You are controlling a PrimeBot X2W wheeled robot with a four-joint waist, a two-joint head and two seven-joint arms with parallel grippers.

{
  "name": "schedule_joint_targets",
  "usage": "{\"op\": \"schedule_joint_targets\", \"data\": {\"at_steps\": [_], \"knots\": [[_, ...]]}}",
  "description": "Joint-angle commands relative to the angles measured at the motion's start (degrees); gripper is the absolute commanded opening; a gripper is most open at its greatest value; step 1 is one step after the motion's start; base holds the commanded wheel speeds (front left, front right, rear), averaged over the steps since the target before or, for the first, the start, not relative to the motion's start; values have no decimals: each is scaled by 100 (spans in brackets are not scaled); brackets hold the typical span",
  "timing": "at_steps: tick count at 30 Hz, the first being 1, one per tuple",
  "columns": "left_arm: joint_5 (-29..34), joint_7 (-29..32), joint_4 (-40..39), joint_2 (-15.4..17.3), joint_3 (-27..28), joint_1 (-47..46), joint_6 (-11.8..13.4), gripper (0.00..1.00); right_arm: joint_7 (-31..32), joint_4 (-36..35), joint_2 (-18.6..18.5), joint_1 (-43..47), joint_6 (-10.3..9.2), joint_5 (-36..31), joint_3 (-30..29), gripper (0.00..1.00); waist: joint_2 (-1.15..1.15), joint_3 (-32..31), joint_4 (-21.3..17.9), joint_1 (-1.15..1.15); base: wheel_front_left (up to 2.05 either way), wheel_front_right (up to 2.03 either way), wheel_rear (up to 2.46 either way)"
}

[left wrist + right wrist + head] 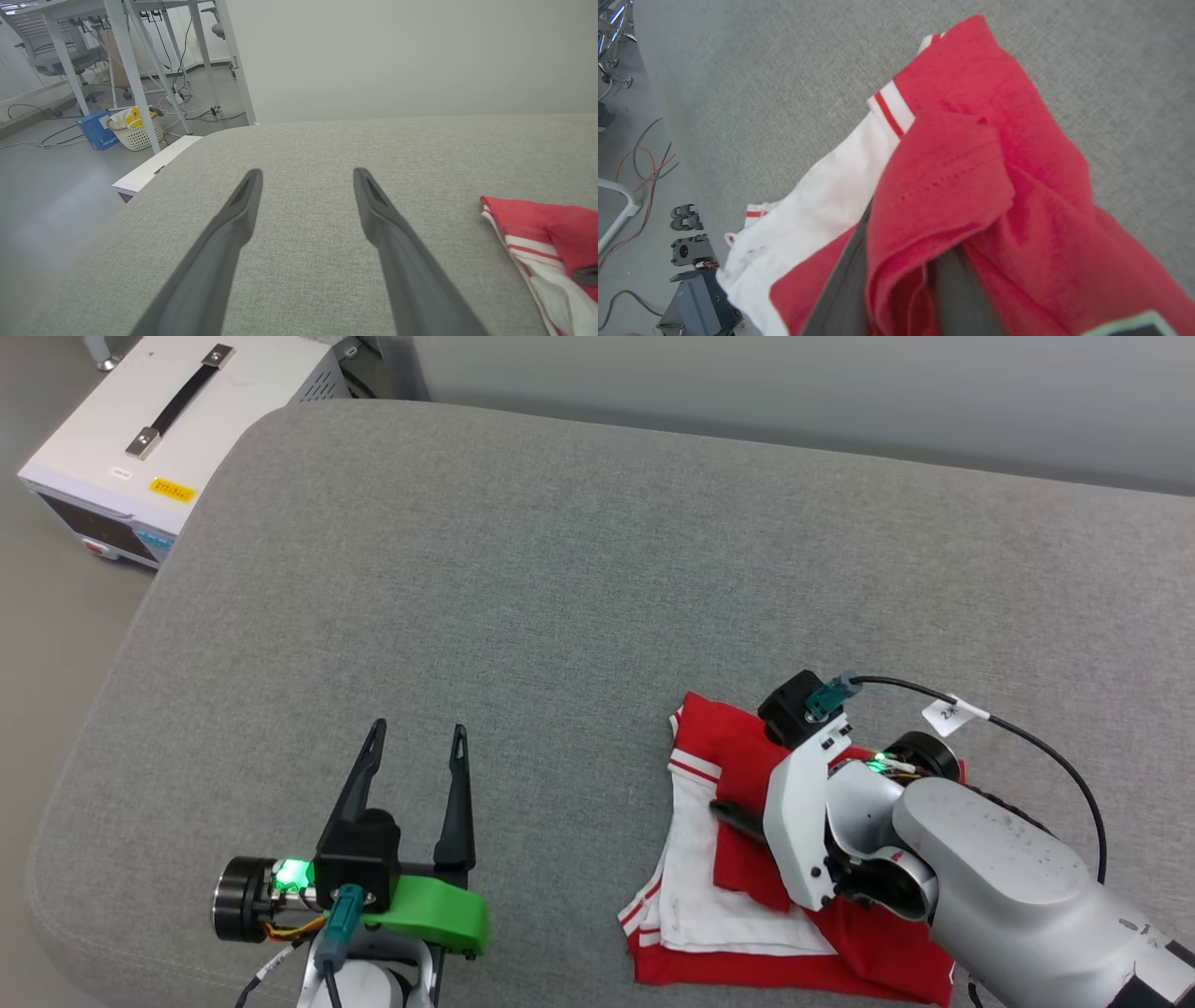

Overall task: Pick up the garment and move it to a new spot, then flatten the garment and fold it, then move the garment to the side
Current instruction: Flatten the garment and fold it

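Right claw (906, 261) lies low on the folded red jersey-style garment with white striped-trim sleeves (724, 905), at 4 o'clock on the grey fabric cushion (560, 569); a red fold sits between its two slightly parted fingers (gripped or not, I cannot tell). Its cable's white tag (953, 714) is too small to read. Left claw (418, 728), at 7 o'clock, gapes wide, pointing to 12. One garment, two claws.
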Motion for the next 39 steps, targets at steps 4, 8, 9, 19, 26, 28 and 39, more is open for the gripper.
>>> {"op": "schedule_joint_targets", "data": {"at_steps": [4,8,9,19,26,28,39], "knots": [[62,-33,47,28,45,3,-13,100,-843,-285,-265,40,-5,70,-8,100,0,-236,-110,-1,0,0,0],[59,-33,23,88,114,121,11,100,-1448,-627,-548,146,-5,1,-168,100,0,-386,-245,-1,0,0,0],[58,-33,14,103,130,161,16,100,-1628,-704,-630,185,-5,-43,-270,100,0,-422,-281,-1,0,0,0],[60,-33,-24,203,208,415,29,100,-3271,-778,-830,916,-5,-1327,-1872,100,0,-700,-601,-1,0,0,0],[48,-33,-31,253,253,523,20,100,-3713,-919,-291,1822,-5,-2868,-3693,100,0,-833,-752,-1,0,0,0],[45,-33,-30,258,258,544,16,100,-3729,-1164,-81,2129,-5,-3298,-4151,100,0,-868,-782,-1,0,0,0],[56,-33,-46,258,223,697,0,100,-3735,-2672,991,3684,-5,-4338,-5472,100,0,-1046,-855,-1,0,0,0]]}}
